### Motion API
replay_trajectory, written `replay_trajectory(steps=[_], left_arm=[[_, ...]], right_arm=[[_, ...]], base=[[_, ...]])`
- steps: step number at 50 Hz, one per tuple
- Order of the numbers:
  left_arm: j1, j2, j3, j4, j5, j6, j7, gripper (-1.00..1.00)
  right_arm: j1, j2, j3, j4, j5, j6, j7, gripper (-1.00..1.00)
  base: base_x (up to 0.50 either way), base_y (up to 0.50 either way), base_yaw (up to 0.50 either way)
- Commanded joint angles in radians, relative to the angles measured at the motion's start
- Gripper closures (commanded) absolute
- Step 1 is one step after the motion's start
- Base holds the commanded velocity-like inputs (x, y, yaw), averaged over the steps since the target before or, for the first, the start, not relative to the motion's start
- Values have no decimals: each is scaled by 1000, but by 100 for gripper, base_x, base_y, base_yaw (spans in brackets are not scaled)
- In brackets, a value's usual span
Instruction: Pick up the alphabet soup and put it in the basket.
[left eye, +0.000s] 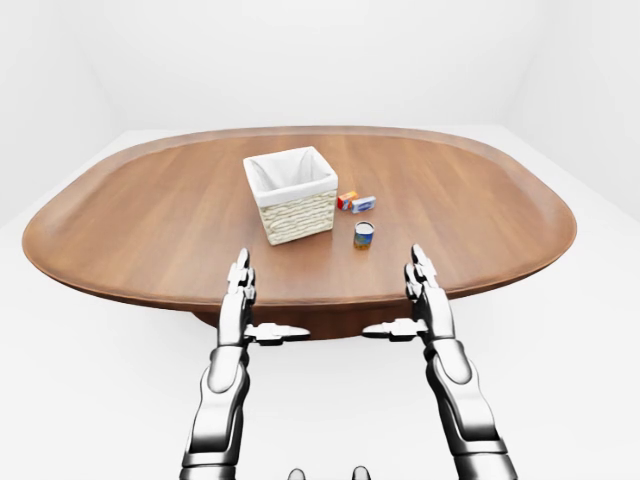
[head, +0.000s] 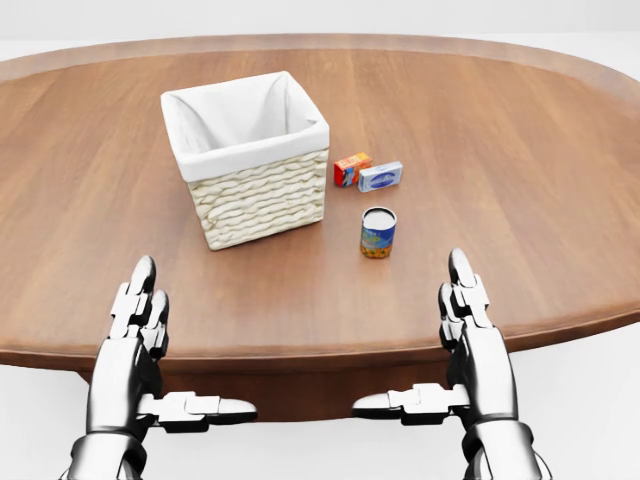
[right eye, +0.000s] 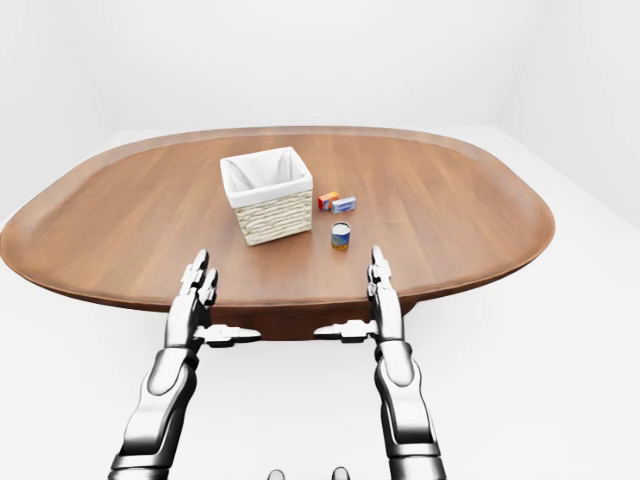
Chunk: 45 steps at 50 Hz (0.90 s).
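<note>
Two metal hands spread flat at the near rim of an oval wooden surface, nothing held.

In the head view the segmented, chrome-like left hand (head: 135, 340) and right hand (head: 470, 335) both show straight fingers and thumbs pointing inward, wide and empty, over the bottom edge of the glossy plank-grained surface (head: 520, 150). Above the right hand stands the alphabet soup (head: 378, 232), a small upright cylinder with a pale lid, well apart from both hands. Higher up lie a small orange box (head: 351, 168) and a blue-and-white box (head: 381, 176), touching. Left of them sits the square woven basket (head: 262, 195) with white cloth lining.
</note>
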<state>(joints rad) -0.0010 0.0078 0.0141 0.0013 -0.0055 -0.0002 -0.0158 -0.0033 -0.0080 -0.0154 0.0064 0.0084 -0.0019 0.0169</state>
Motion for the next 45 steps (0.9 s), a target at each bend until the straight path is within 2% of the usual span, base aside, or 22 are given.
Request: replay_trajectory(steps=[1,5,7,9,10,12,14,15,18,19,20,21,22,23,24,28,31,32,33,37,45], left_arm=[[-3,13,23,4,-6,-8,-25,-100],[-3,12,23,7,-7,-9,-27,-100],[-4,12,24,12,-8,-11,-28,-100],[-2,12,23,3,-7,-4,-26,-100],[-2,12,23,-1,-7,0,-26,-100],[-5,13,25,10,-9,-8,-28,-100],[-6,14,26,8,-10,-2,-29,-100],[-14,19,30,28,17,-20,-7,-100],[-12,24,30,-3,5,1,-31,-100],[-9,24,36,-97,9,79,-14,-100],[-10,23,39,-153,3,88,-14,-100],[-20,24,46,-171,11,88,0,-100],[-34,28,48,-198,29,88,15,-100],[-32,39,34,-258,78,88,21,-100],[-34,37,35,-306,93,88,24,-100],[-42,39,37,-393,159,88,17,-100],[-58,36,56,-474,152,88,6,-100],[-68,42,59,-518,176,88,16,-100],[-88,41,74,-592,161,88,3,-100],[-131,48,87,-726,157,88,-12,-100],[-149,57,94,-749,165,88,-3,-100]], right_arm=[[-3,-12,-21,6,9,1,27,-100],[-6,-11,-20,22,9,-3,29,-100],[-4,-10,-19,10,9,7,28,-100],[-17,-14,-22,59,4,-25,30,-100],[-12,-14,-19,45,0,-16,29,-100],[-8,-12,-18,29,1,-5,29,-100],[-3,-11,-16,14,-1,5,29,-100],[0,-11,-16,5,1,12,29,-100],[-6,-11,-18,21,2,1,31,-100],[-4,-12,-18,9,3,11,31,-100],[-4,-12,-19,3,2,16,30,-100],[-3,-10,-25,-7,11,25,24,-100],[0,-5,-31,-38,48,56,38,-100],[0,-13,-30,-80,24,86,17,-100],[-1,-17,-28,-154,27,89,20,-100],[-52,-26,-51,-384,39,89,-5,-100],[-101,-31,-76,-535,71,89,-21,-100],[-116,-42,-74,-587,67,89,-24,-100],[-138,-50,-73,-661,70,89,-27,-100],[-194,-52,-86,-784,97,89,-44,-100],[-235,-53,-78,-857,127,89,-72,-100]], base=[[0,0,0],[0,0,0],[0,0,0],[0,0,0],[0,0,0],[0,0,0],[0,0,0],[0,0,0],[0,0,0],[0,0,0],[0,0,0],[0,0,0],[0,0,0],[0,0,0],[0,0,0],[0,0,0],[0,0,0],[0,0,0],[0,0,0],[0,0,0],[0,0,0]])
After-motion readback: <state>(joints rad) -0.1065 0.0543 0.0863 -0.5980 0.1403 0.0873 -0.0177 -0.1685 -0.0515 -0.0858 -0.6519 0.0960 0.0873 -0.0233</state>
